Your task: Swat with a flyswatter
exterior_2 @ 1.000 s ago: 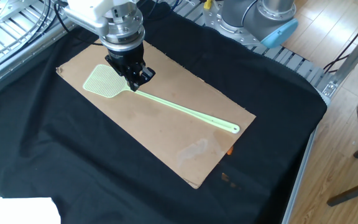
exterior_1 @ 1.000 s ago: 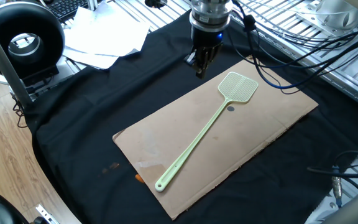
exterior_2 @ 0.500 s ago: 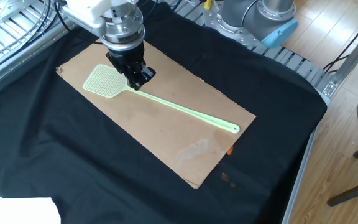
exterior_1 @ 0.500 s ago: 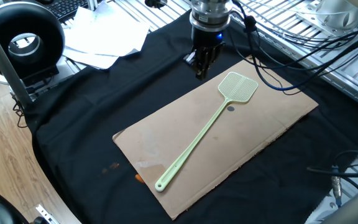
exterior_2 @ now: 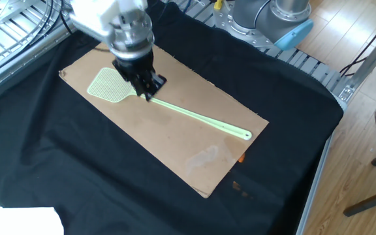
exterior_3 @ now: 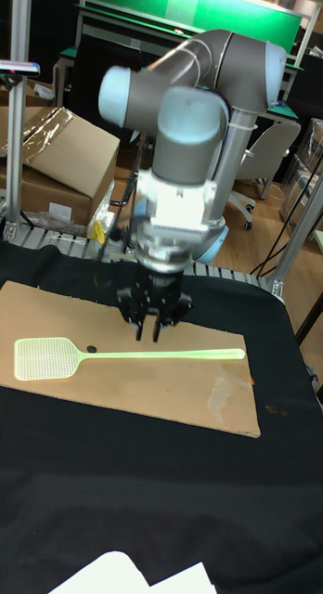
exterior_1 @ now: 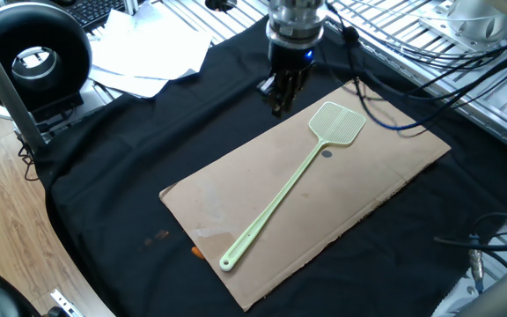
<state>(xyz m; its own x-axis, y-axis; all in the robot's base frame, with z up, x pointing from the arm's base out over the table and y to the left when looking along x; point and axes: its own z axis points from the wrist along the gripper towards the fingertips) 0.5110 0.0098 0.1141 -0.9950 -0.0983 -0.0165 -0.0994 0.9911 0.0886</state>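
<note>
The pale green flyswatter [exterior_1: 282,190] lies flat on a brown cardboard sheet [exterior_1: 377,180], its mesh head [exterior_1: 337,123] at the far end and its loop end [exterior_1: 227,261] near the front. In the other fixed view my gripper [exterior_2: 146,95] hovers well above the handle [exterior_2: 194,117], close to the head [exterior_2: 109,86]. The tall fixed view shows my gripper [exterior_3: 151,336] high above the handle [exterior_3: 171,354], its fingers a narrow gap apart and holding nothing. A small dark spot [exterior_3: 90,349] sits on the board by the head.
Black cloth [exterior_1: 148,141] covers the table around the cardboard. White papers [exterior_1: 148,57] and a round black device [exterior_1: 33,53] lie at the far left. Cables [exterior_1: 412,97] trail behind the board. The arm's base [exterior_2: 273,19] stands at the table edge.
My gripper has shifted a little along the handle, away from the mesh head, and is blurred with motion. The flyswatter has not moved.
</note>
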